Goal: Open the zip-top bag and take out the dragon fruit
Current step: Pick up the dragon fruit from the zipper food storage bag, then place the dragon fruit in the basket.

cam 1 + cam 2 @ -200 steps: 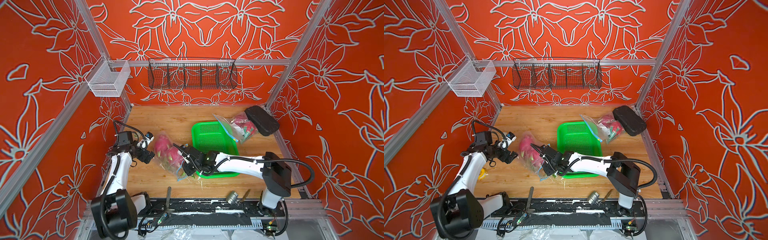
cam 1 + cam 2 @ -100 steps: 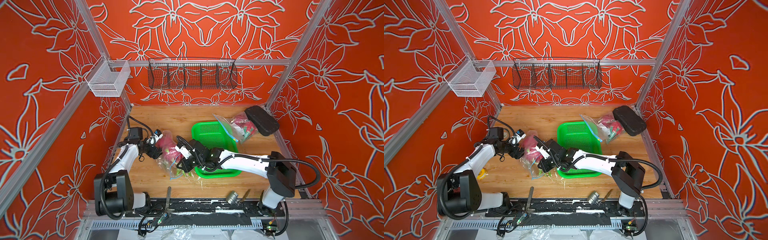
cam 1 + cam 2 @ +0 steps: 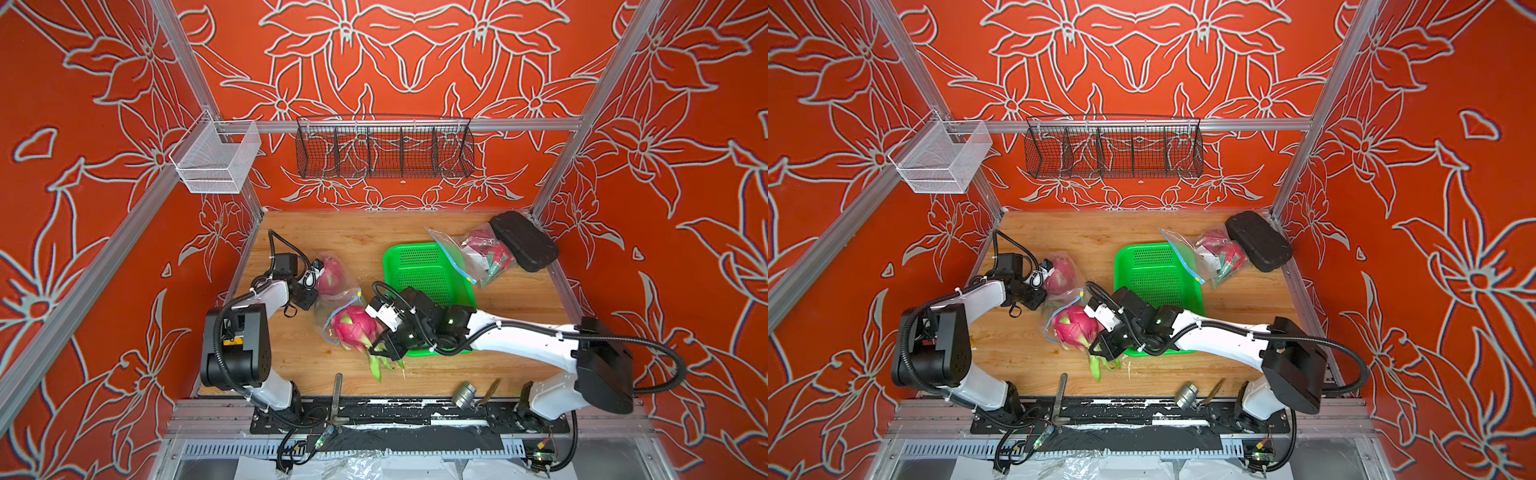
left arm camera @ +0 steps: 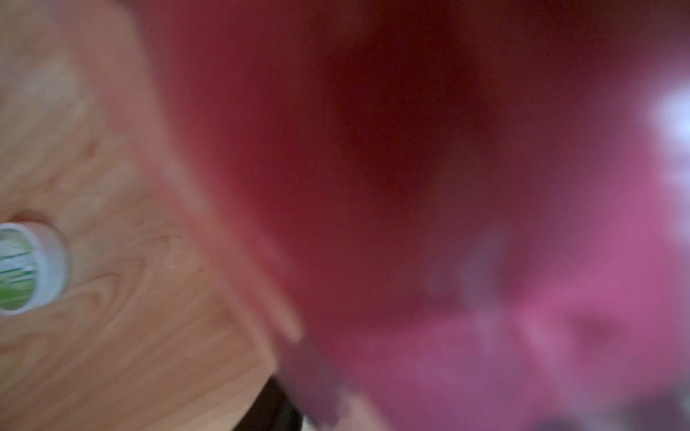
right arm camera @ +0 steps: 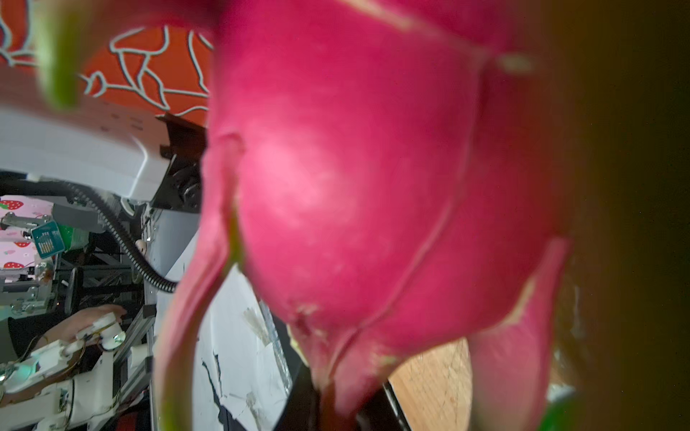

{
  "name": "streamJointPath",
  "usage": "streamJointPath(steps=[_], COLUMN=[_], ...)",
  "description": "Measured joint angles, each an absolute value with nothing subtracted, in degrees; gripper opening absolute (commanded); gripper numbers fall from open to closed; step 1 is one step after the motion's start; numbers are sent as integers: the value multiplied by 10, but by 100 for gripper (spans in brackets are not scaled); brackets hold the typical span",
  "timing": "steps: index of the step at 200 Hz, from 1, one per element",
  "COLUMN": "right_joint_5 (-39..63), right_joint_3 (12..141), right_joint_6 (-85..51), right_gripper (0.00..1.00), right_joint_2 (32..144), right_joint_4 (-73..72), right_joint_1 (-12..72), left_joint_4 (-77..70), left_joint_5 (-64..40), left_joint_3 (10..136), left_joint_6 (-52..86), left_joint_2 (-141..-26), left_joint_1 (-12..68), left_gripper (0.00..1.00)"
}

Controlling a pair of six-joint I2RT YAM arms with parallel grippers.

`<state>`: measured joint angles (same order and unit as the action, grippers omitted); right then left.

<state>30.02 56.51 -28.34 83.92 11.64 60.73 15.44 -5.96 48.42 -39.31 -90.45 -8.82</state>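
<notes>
The magenta-pink oval dragon fruit [image 3: 355, 328] shows green-tipped scales. The perforated plastic tray [image 3: 428, 270] is bright green. Orange-red walls [image 3: 515, 50] bear pale flower outlines.

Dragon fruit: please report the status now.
Right gripper shut on dragon fruit leaves; fruit partly out of bag. Left gripper against bag, jaws unclear. Nothing blocking.

- Walls [image 3: 395, 50]: orange-red w/ pale grey flower outlines, on 3 sides.
- Alu frame posts [image 3: 596, 99] at rear corners; cross bar [image 3: 519, 124] along back wall.
- Black wire basket [image 3: 384, 149] w/ dividers hangs on the cross bar.
- White mesh bin [image 3: 216, 166] on left-side rail.
- Floor: light wood board [image 3: 353, 232], grain visible.
- Light bright, even; shadows soft.
- Right wrist view: cluttered room outside, pink strawberry-print cloth [image 5: 20, 224].
</notes>
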Motion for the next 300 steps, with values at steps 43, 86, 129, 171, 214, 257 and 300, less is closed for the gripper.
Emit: streamJointPath(steps=[43,86,129,171,214,257,300], right_joint_5=[308,262,143,14,-40,-111,-229], right_joint_3=[558,578,600,603,612,648,648], right_joint_6=[-234,-194,-188,-195,-196,-227,-272], right_gripper=[0,0,0,0,18,47,48], right_joint_2=[730,623,633,715,840,903,806], right_joint_4=[216,281,315,337,318,304,305], right_joint_1=[608,595,486,416,398,404,508], left_joint_4=[153,195,266,335,393,398,389], left_joint_5=[-42,-43,-83,-121,-158,-185,-208], left_joint_3=[484,484,484,490,535,605,711], left_joint_6=[-394,-400,-412,-426,-437,-410,-349], left_joint_2=[-900,-869,-797,-738,-711,-765,-911], left_joint_1=[-88,-88,-88,-95,-132,-140,-140], left_gripper=[41,45,58,66,77,78,78])
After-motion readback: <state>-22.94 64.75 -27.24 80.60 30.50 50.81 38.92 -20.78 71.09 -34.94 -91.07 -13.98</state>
